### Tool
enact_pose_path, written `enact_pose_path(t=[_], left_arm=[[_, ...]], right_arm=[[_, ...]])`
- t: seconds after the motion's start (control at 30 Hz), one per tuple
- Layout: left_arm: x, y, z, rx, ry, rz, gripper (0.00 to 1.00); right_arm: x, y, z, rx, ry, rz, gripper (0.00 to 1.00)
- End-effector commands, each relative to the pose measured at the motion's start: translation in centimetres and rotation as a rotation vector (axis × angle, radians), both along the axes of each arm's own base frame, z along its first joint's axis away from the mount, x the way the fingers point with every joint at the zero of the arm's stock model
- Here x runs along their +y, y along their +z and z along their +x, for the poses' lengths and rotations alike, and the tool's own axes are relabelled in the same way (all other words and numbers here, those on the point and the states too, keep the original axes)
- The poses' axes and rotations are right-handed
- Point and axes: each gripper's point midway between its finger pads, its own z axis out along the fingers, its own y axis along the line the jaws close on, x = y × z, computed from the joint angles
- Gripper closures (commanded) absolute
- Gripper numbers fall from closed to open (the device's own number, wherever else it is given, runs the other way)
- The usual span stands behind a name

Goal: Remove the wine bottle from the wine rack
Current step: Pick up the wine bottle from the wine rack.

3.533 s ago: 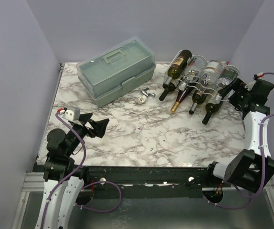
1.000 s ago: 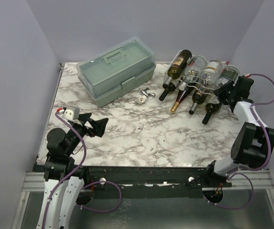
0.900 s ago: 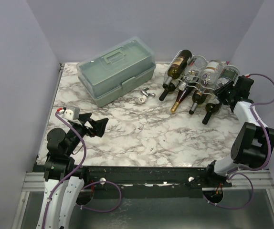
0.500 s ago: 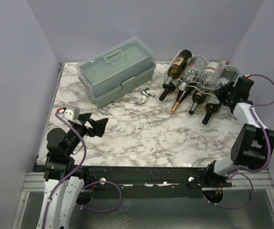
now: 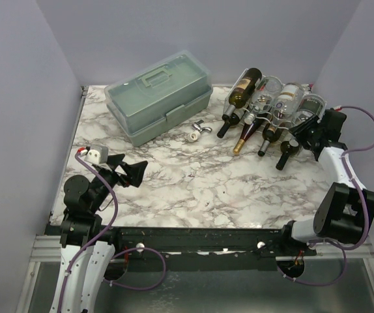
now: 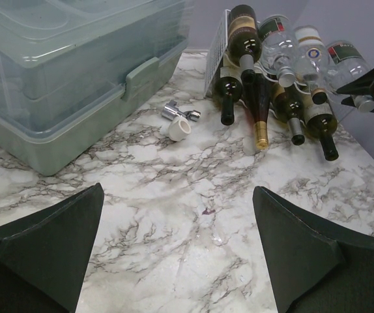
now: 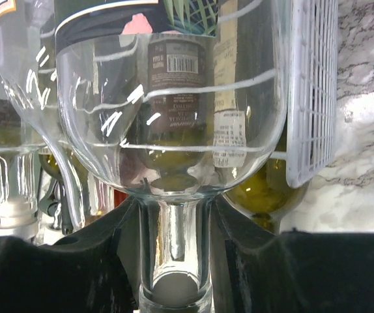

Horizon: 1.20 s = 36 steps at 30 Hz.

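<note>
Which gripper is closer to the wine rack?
Right. The right gripper is at the right end of the wine rack, shut on the neck of a clear bottle; the left gripper hangs open far to its left.

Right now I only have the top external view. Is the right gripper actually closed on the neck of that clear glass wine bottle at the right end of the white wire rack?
Observer: Yes. In the right wrist view, the right gripper has both black fingers pressed against the neck of the clear glass wine bottle.
Operator: Anything crowding it on the right?
Observer: The white wire rack has its mesh end panel just right of the bottle's shoulder. I cannot tell whether they touch.
Operator: And the left gripper?
Observer: The left wrist view shows the left gripper wide open, holding nothing, with the marble tabletop below it.
</note>
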Motion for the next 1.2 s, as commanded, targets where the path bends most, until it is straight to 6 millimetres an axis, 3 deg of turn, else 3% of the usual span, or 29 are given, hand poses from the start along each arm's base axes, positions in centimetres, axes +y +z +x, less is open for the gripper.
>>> enact_pose_path(t=[0.0,0.43,1.17], left_arm=[[-0.1,0.0,0.1,-0.011,-0.006,0.005,0.01],[0.0,-0.1,0.0,-0.013,-0.006,0.004,0.02],[-0.1,0.1,-0.1,-0.020,-0.009,0.003,0.02]], right_arm=[[-1.2,8.0,1.5,-0.258,-0.032,-0.114,1.00],[-2.2,10.5,0.0,-0.290,-0.061,-0.137,1.00],[-0.3,13.8,-1.2,-0.337,0.048,-0.164,1.00]])
